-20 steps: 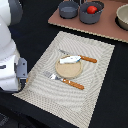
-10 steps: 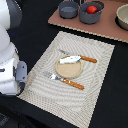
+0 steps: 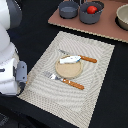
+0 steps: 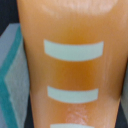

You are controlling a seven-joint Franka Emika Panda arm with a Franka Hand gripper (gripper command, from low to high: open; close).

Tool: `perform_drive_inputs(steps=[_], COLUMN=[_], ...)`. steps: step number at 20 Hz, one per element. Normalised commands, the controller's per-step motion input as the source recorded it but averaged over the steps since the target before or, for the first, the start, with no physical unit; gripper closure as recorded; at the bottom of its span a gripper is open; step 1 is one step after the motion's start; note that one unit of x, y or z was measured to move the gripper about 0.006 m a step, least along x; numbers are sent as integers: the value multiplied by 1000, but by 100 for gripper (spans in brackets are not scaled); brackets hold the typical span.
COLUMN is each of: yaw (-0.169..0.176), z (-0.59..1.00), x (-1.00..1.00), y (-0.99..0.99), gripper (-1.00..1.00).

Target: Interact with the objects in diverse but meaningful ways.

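Only the tool had moved: a red tomato (image 3: 92, 9) sat in a grey pot (image 3: 91, 13) at upper frame; the tool had closed on an orange, white-striped object.

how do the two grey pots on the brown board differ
The grey pot at the exterior view's right holds a red tomato; the grey pot at the exterior view's left shows nothing inside. The right pot looks larger and sits nearer the placemat; the left pot looks smaller and sits further back. Both are round, dark grey, upright, and rest on the brown board.
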Motion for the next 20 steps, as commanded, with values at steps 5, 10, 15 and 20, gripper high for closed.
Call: perform_drive_inputs(steps=[5, 10, 15, 20], yaw=[28, 2, 0, 0], z=[1000, 936, 645, 479], x=[339, 731, 715, 733], y=[463, 545, 565, 609], gripper=[100, 100, 100, 100])
